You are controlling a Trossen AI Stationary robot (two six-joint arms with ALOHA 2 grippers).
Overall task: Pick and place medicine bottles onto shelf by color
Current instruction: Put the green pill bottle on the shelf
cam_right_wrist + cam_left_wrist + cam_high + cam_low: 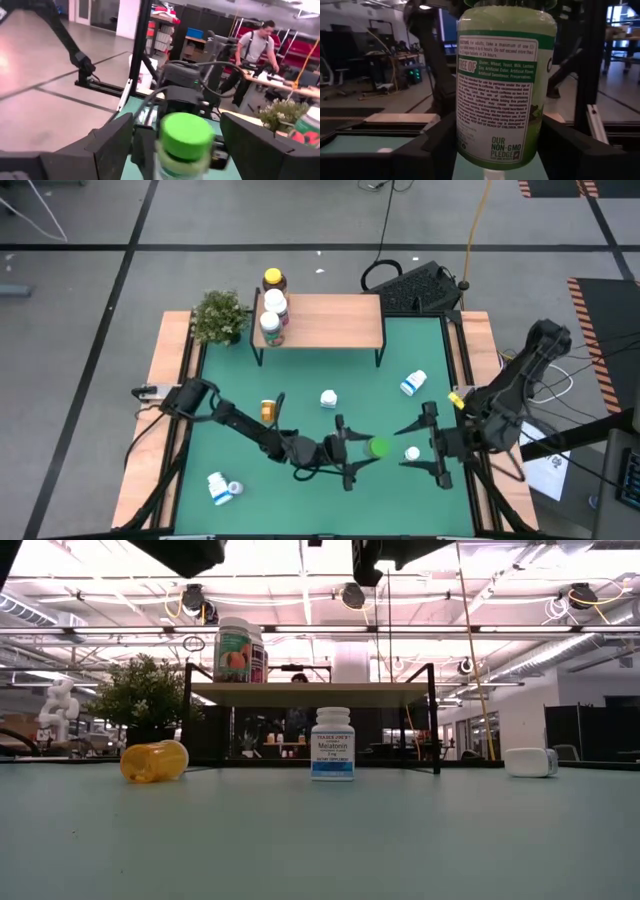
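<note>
Two grippers are meeting near the front middle of the green table [300, 380], and I am logging them first. I am seeing the left gripper [350, 450] gripping a green-capped, green-labelled plastic bottle [500, 90] between its dark fingers [427, 145], holding it upright above the table with the cap pointing up. I am seeing that right gripper standing spread wide just beyond the cap, holding nothing.

Three bottles are standing at the left end of the low light-wood shelf with black legs [330, 320]: a yellow-capped amber one [274, 280] and two white-capped ones [273, 315].

Loose stock is sitting as follows: an amber bottle [154, 761] lying on its side, a white blue-labelled bottle [332, 744] upright, another white bottle [413, 383] tipped over toward the right, a small white one [412, 453] beside the right gripper, and a white blue-labelled one [222, 487] down at the front left.
</note>
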